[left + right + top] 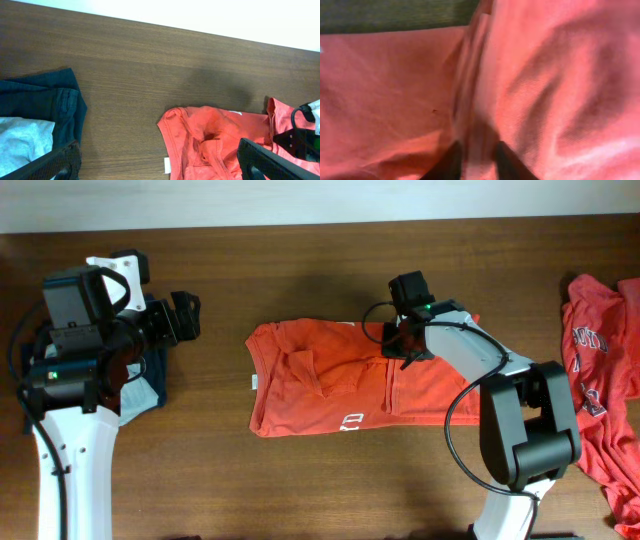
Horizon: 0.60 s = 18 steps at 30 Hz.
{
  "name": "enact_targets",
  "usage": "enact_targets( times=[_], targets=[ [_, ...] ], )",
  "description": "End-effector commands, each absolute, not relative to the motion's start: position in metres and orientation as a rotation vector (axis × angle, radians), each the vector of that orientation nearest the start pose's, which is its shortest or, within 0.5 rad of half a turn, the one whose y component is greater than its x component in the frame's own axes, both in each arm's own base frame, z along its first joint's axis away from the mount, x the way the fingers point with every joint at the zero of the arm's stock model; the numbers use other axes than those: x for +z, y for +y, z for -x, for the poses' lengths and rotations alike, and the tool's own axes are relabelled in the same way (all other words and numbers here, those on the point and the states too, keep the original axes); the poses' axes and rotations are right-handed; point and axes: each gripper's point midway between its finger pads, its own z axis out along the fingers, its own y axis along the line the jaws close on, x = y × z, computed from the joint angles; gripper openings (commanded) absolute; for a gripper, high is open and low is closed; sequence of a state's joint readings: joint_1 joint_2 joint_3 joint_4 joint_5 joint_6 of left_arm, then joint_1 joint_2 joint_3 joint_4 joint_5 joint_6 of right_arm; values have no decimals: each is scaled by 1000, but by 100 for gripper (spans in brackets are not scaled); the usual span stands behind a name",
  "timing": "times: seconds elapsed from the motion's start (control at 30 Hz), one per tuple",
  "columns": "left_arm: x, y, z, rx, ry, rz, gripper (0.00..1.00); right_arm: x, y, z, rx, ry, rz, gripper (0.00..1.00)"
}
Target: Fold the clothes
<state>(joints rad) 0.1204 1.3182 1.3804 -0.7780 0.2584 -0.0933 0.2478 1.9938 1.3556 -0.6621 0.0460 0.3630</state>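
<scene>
We've got the table point(300, 480) stretching wide and dark, and in the middle of it lies the orange-red T-shirt point(330, 380), partly doubled over, with white print peeking out at its lower hem. A second red shirt point(600, 380) sprawls at the right edge. Over on the left, under the left arm, sits the navy garment point(45, 100) with the grey garment point(20, 135) on top.

The left hand point(186, 317) hangs wide open just beside that pile, holding nothing. The right hand point(400, 345) is down on the T-shirt's upper edge, right of centre, its fingers narrow with a ridge of cloth pinched between them.

For a clean fold, we reckon that pinch should take every layer, then a low, level carry would let the crease fall straight.

The overhead view gives us the T-shirt's outline but hides the pinch. The right wrist view shows the pinch and little else. Only the left wrist view shows the grey piece plainly.
</scene>
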Motion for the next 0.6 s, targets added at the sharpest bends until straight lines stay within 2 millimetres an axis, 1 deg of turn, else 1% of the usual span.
enact_targets(
  times=[0.0, 0.1, 0.3, 0.33, 0.37, 0.43, 0.47, 0.57],
  targets=[
    [300, 1, -375, -279, 2236, 78, 99, 19, 88, -413, -38, 2870, -193, 15],
    [300, 1, -375, -279, 2236, 78, 99, 30, 87, -407, -45, 2877, -186, 8],
    [301, 1, -376, -278, 2232, 77, 99, 61, 95, -401, -21, 2843, -116, 7],
    [301, 1, -376, -278, 2232, 77, 99, 62, 98, -400, -15, 2842, -104, 13],
    [301, 1, -376, -278, 2232, 77, 99, 62, 101, -399, -3, 2846, -76, 47],
    [301, 1, -376, -278, 2233, 77, 99, 61, 101, -397, -6, 2856, -68, 79],
    [301, 1, -376, -278, 2233, 77, 99, 59, 100, -392, -15, 2878, -67, 86],
    [301, 1, -376, -278, 2233, 77, 99, 55, 98, -372, -27, 2961, -40, 85]
  ],
)
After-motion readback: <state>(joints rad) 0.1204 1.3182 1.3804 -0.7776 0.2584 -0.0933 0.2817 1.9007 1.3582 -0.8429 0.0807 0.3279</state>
